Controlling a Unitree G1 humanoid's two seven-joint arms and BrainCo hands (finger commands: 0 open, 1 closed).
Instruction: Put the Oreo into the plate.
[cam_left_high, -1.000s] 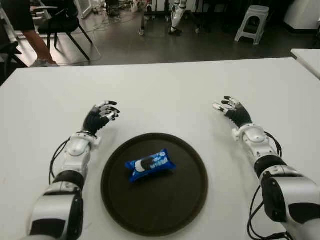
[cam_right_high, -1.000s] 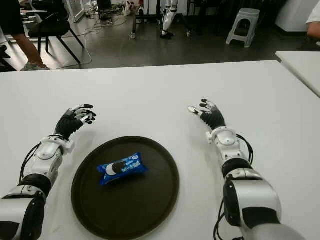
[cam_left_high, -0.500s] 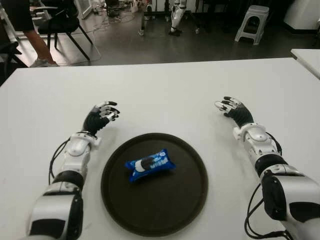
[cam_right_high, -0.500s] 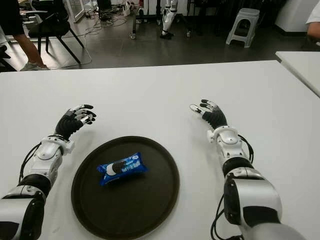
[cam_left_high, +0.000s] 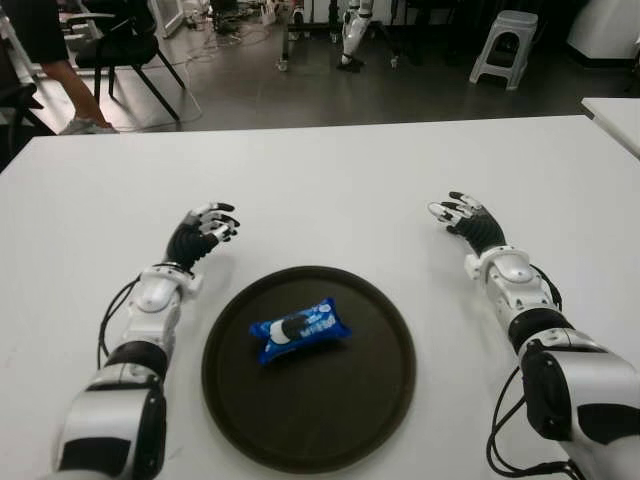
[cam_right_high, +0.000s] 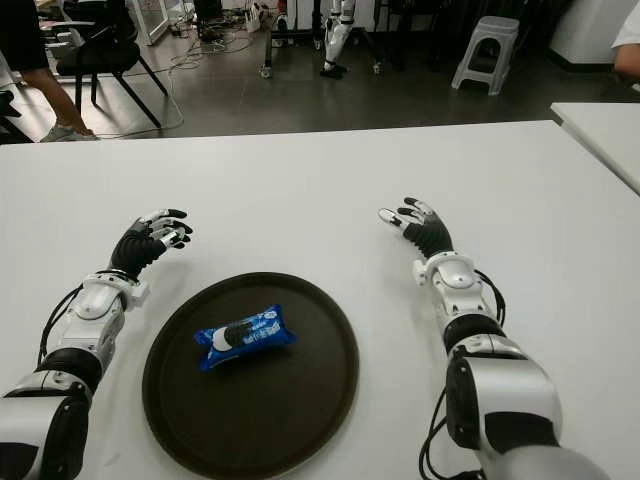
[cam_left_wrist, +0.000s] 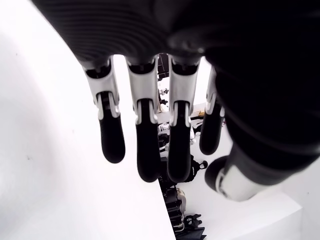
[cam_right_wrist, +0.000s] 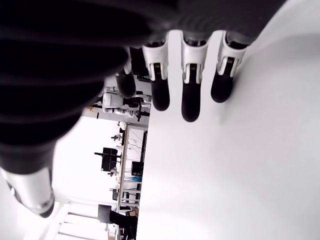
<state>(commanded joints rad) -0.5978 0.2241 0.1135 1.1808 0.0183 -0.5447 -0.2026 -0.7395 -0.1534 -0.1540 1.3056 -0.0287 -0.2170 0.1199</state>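
Oreo: lies in plate, long axis left-right. Left hand: empty, fingers relaxed, far-left of it, slightly farther. Right hand: empty, fingers relaxed, far-right.

White table fills the foreground; a 2nd white table at the right edge. Dark grey floor beyond. Black chair far left, grey plastic stool far right, cables trailing on floor.
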